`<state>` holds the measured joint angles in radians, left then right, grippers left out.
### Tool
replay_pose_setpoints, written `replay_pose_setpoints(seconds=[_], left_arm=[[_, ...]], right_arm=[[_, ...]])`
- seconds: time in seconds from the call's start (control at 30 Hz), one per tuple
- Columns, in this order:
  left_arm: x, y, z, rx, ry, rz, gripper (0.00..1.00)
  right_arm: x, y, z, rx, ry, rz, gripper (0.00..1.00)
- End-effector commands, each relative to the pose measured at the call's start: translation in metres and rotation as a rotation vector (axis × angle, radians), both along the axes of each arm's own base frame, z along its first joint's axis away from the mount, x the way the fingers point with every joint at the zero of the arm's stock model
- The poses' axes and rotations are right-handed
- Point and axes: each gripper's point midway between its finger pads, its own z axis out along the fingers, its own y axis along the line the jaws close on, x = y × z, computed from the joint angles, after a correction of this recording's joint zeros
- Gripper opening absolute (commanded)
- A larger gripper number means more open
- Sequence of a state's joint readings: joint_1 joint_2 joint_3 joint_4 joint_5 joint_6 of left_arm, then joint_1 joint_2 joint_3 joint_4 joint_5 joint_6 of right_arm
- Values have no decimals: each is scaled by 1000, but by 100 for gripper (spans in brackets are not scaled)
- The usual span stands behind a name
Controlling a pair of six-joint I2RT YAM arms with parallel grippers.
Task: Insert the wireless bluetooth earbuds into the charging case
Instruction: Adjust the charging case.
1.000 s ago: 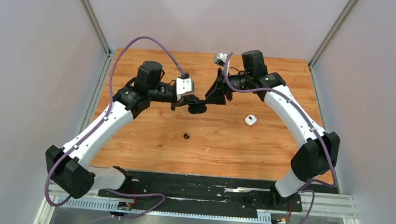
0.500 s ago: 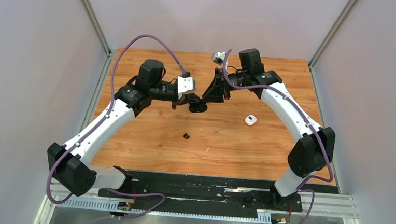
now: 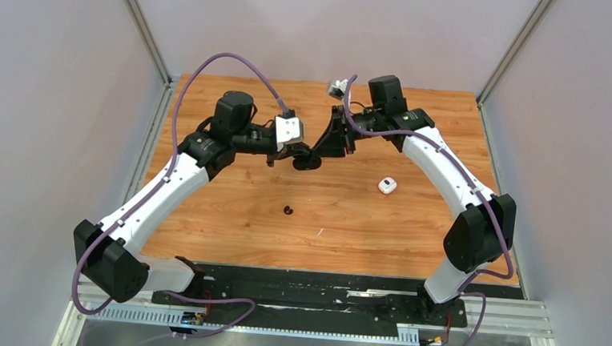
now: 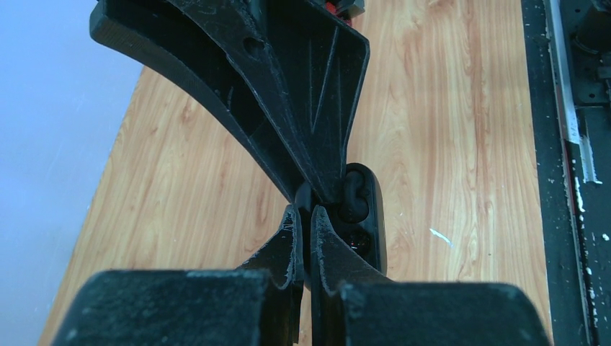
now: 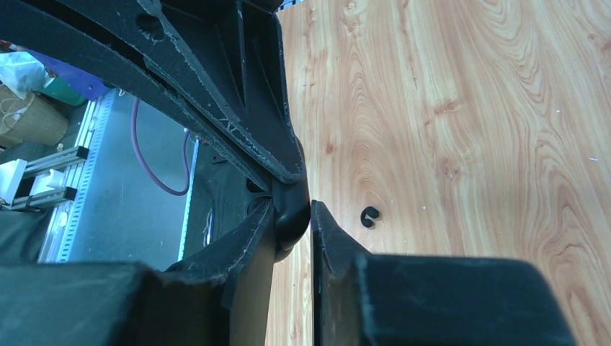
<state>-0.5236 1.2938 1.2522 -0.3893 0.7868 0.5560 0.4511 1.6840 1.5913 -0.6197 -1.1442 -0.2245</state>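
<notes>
The left tool [image 4: 302,241] is pinched together on the thin edge of a black oval plastic charging case [image 4: 369,216], holding it up above the wooden tabletop [image 3: 228,216]. Below that black case, toward the arm bases, one small black roundish earbud [image 3: 288,210] lies loose on the tabletop, well apart from it. Just right of the black case, the right tool [image 5: 292,210] meets it. Its fingers stand narrowly apart around a small black rounded piece [image 5: 291,220], but I cannot tell whether they clamp it, or whether it is an earbud or the case's rim. Nearer than the black case and slightly right sits a tiny white speck [image 3: 320,232], too small to name. Farther right of the black case rests a small white rounded case [image 3: 387,185], seemingly closed. By my reading the task is about half done. One black earbud is already in, one clearly remains out, and no white earbuds are visible.
</notes>
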Motion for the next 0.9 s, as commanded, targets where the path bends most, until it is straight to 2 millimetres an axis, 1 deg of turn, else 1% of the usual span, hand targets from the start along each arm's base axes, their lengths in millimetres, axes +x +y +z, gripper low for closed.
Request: replay_pose_setpoints(seconds=[0.0,0.07,0.13,0.17,0.2,0.23,0.27,0.3,0.33,0.37,0.4,0.43,0.47,0.53,0.6,0.67,0.7,0.73,0.77,0.8,0.83,0.87], left_arm=[[5,-5,33,-62,-102,0,0],[6,-5,33,-62,-102,2,0],[6,-5,31,-59,-96,2,0],[6,-5,29,-56,-88,6,1],[8,-5,28,-53,-81,15,10],[11,-4,26,-49,-62,39,16],[13,-3,27,-51,-55,60,28],[19,0,26,-52,-32,109,32],[21,1,29,-61,-19,137,40],[26,5,31,-62,-12,184,43],[28,7,34,-65,-12,205,50],[30,13,38,-71,-11,250,53],[33,17,41,-74,-9,279,59],[35,29,48,-91,15,351,64],[31,41,49,-118,93,412,67],[22,50,39,-101,155,423,67],[11,52,28,-71,203,402,67],[7,55,21,-53,224,393,66],[-6,56,5,-19,282,354,66],[-15,55,-3,5,285,290,65],[-26,59,-24,57,337,265,62],[-31,59,-34,88,323,217,61]], right_arm=[[3,5,13,37,-32,23,19],[4,5,14,39,-43,25,12],[4,5,14,42,-60,29,1],[5,5,15,43,-75,26,0],[6,4,16,42,-92,24,0],[8,3,16,39,-112,15,0],[10,2,16,33,-137,5,0],[13,0,16,26,-168,-8,0],[15,-2,15,16,-191,-21,0],[17,-5,17,7,-228,-38,0],[18,-9,16,-5,-267,-55,0],[19,-12,15,-16,-309,-72,0],[21,-15,14,-27,-352,-92,0],[22,-24,7,-48,-434,-134,0],[24,-34,7,-51,-546,-191,0],[26,-44,6,-52,-644,-260,0],[26,-49,2,-55,-681,-289,0],[27,-54,1,-58,-711,-318,0],[27,-59,-3,-65,-723,-346,0],[26,-62,-6,-69,-722,-373,0],[25,-65,-10,-77,-712,-390,0],[24,-68,-14,-88,-699,-405,0]])
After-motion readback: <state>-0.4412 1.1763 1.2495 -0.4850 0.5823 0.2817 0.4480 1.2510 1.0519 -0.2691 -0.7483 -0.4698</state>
